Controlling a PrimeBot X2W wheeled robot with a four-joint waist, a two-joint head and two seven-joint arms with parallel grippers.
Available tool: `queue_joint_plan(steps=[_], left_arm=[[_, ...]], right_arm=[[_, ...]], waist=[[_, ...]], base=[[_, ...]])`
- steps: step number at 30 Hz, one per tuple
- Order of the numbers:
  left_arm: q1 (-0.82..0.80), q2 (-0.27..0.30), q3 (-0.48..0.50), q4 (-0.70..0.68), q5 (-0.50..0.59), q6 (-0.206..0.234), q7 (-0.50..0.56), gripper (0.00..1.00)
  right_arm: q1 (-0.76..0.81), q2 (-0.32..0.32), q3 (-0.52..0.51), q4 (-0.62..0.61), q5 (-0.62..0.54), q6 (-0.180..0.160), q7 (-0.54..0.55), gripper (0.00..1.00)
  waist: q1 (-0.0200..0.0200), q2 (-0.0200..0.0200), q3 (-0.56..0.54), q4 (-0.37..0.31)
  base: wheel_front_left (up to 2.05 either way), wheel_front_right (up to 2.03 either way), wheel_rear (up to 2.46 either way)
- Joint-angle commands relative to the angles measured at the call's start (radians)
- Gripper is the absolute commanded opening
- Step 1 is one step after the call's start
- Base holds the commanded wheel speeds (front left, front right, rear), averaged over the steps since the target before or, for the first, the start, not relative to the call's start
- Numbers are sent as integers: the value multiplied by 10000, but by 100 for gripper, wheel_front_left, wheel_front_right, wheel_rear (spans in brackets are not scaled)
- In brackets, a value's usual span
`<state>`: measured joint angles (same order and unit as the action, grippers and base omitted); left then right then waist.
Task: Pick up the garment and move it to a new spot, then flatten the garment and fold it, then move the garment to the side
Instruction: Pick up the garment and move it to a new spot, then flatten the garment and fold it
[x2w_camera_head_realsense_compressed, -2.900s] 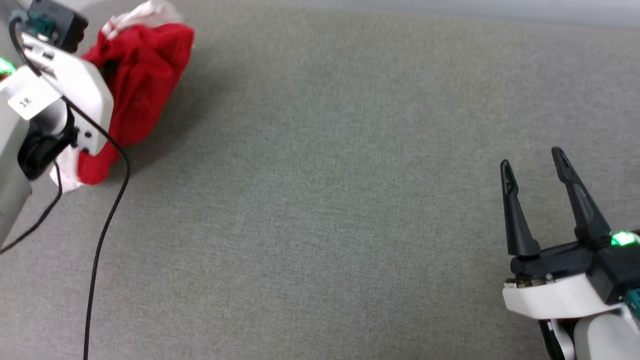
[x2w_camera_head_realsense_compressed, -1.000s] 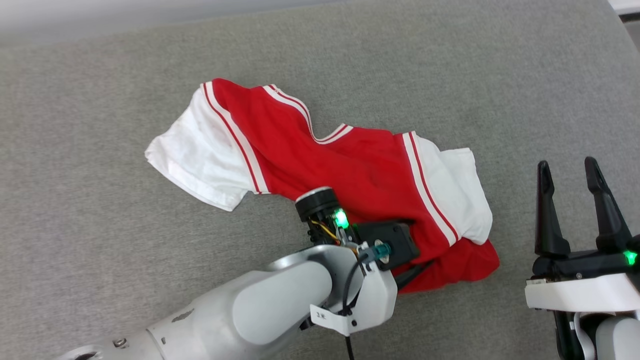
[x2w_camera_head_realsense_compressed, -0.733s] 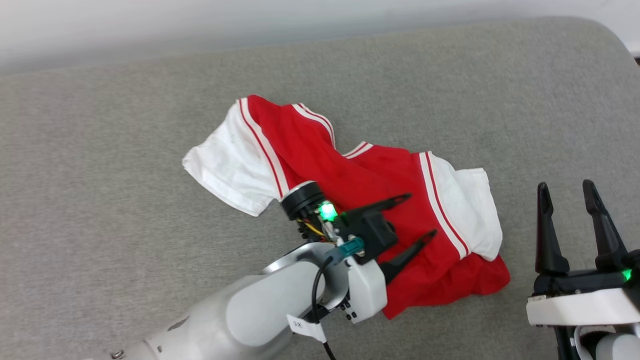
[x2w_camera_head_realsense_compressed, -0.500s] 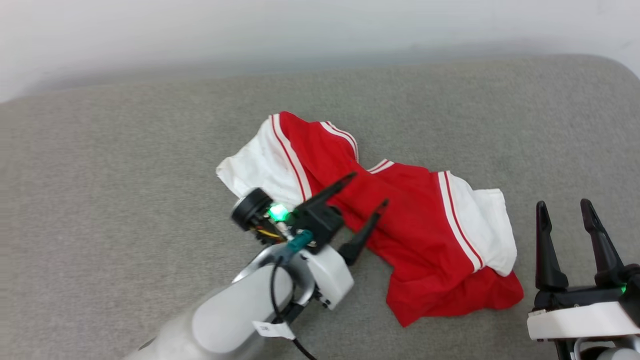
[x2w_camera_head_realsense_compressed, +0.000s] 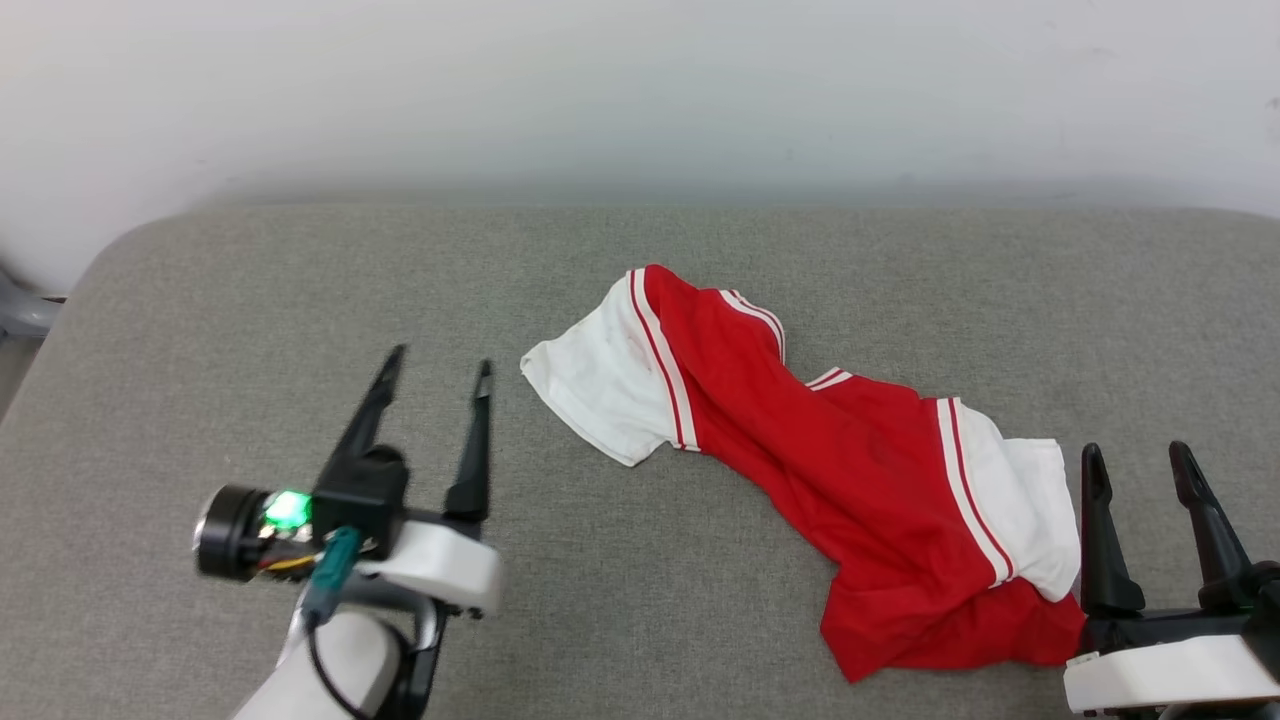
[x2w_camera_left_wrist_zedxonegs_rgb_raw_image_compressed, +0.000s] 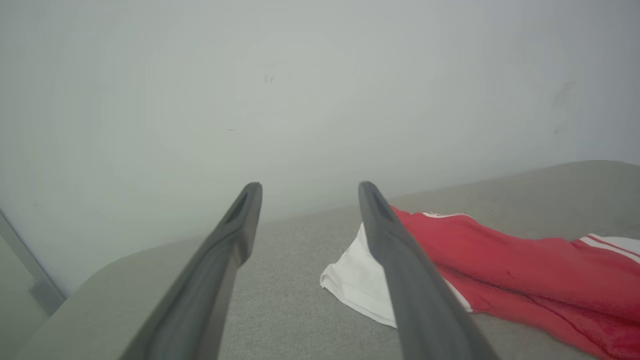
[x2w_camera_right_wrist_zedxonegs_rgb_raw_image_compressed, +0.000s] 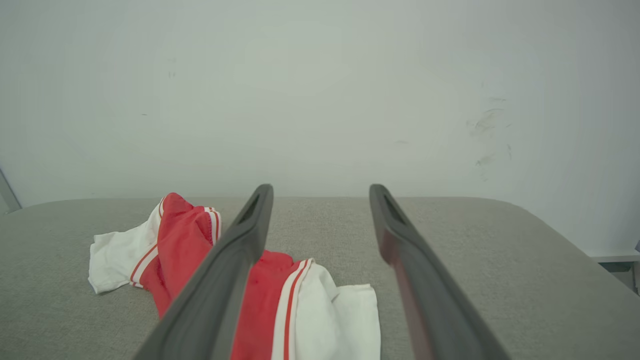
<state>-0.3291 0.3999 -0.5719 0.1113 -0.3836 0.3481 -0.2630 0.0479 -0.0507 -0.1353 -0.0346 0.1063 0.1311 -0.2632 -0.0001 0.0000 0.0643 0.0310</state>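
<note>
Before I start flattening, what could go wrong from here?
The garment lies twisted and partly folded on itself: tugging one corner may drag it whole instead of spreading it. Its red hem lies close beside the open right gripper, so a forward move might plough the fabric.

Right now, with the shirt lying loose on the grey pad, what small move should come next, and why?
Probably move the left claw to the white sleeve beside it and close on its edge. The shirt lies bunched and twisted, and both claws stand open and empty. The right claw is near the other sleeve, so the two could then pull it flat.
</note>
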Motion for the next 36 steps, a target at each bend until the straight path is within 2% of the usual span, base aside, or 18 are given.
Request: queue_joint_plan(steps=[1,6,11,24,36], left_arm=[[325,20,267,-114,116,32,-24,100],[1635,-223,1862,-725,644,-184,-25,100],[2714,-615,2926,-1071,1287,-784,-25,100],[3885,-1948,4225,-803,2436,-2419,-26,100],[4001,-2561,5032,-474,3047,-3154,-26,100]], right_arm=[[119,7,-7,5,17,-7,-24,100],[185,7,20,68,88,-7,-24,100],[322,7,79,163,207,-7,-24,100],[873,7,172,255,413,-7,-24,100],[950,8,255,332,540,-7,-24,100]], waist=[[1,0,-53,48],[1,0,-153,86],[1,0,-253,-8],[1,0,-451,-151],[1,0,-440,-183]], base=[[0,0,0],[0,0,0],[0,0,0],[0,0,0],[0,0,0]])
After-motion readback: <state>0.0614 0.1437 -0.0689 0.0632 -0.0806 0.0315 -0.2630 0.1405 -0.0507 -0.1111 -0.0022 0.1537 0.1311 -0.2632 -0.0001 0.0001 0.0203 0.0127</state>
